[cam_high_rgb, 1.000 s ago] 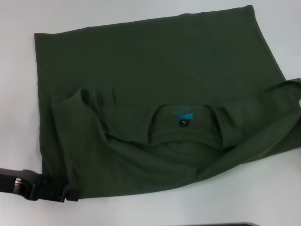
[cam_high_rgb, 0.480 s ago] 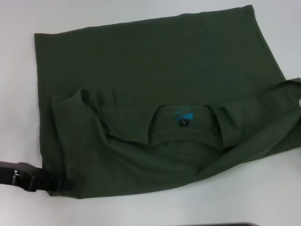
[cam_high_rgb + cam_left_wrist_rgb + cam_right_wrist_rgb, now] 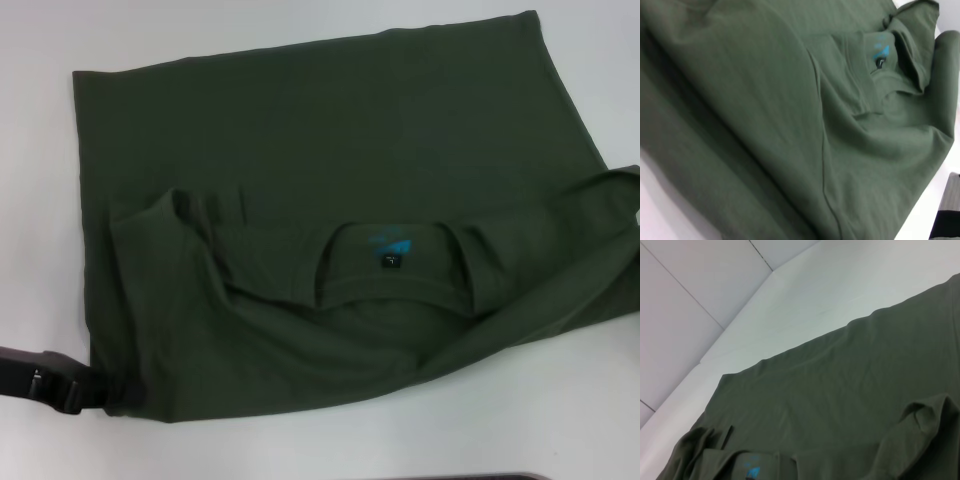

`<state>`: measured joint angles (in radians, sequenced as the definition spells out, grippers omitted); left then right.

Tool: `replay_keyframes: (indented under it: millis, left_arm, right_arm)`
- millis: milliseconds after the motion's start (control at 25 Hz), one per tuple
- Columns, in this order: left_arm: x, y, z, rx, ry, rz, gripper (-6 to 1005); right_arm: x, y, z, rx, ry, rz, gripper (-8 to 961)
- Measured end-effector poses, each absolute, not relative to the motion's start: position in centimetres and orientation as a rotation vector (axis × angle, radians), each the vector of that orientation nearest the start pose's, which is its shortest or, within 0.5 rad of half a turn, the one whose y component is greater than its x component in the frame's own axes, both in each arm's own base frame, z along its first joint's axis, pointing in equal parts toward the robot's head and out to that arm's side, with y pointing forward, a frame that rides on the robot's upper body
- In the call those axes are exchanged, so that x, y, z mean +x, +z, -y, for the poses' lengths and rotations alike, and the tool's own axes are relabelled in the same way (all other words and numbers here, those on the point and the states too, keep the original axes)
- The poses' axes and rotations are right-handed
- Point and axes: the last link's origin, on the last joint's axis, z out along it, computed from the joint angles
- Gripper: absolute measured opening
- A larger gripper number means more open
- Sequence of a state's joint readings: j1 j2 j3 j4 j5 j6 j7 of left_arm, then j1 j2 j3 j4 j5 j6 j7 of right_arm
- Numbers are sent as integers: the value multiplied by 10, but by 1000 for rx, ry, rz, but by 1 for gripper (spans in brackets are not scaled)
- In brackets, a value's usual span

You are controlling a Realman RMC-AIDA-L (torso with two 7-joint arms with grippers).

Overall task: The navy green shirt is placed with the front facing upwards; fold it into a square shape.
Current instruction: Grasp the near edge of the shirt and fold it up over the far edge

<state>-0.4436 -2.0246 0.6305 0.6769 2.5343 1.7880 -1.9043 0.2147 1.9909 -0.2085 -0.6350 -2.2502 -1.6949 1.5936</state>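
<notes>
Navy green shirt (image 3: 330, 230) half-folded on white table (image 3: 300, 450); left gripper (image 3: 95, 392) at hem, fingers' state unclear.

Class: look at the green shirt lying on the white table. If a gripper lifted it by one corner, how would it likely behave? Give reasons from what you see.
The navy green shirt would probably droop and stretch, not lift flat: its near part already lies in soft rumpled folds around the collar. It looks light, being thin cloth. It may drag rather than slide freely, since so much of it lies on the table.

The navy green shirt (image 3: 330, 150) is dark green, its neck tag (image 3: 390, 260) black with blue print. The counter (image 3: 300, 450) is white.
</notes>
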Motion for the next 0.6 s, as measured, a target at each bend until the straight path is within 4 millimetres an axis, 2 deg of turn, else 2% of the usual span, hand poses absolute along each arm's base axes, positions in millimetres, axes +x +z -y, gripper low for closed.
replay_keyframes:
  millis: [80,280,600]
  left_arm:
    - [-335,8,-245,-2780,-103,1650,71]
    - [-334,8,-245,-2784,-104,1648,27]
    - [-335,13,-243,-2829,-41,1622,27]
  right_arm:
    - [396,68,-207,-2192,708,-1397,44]
    - [396,68,-207,-2192,708,-1397,43]
    - [397,68,-207,-2184,708,-1396,43]
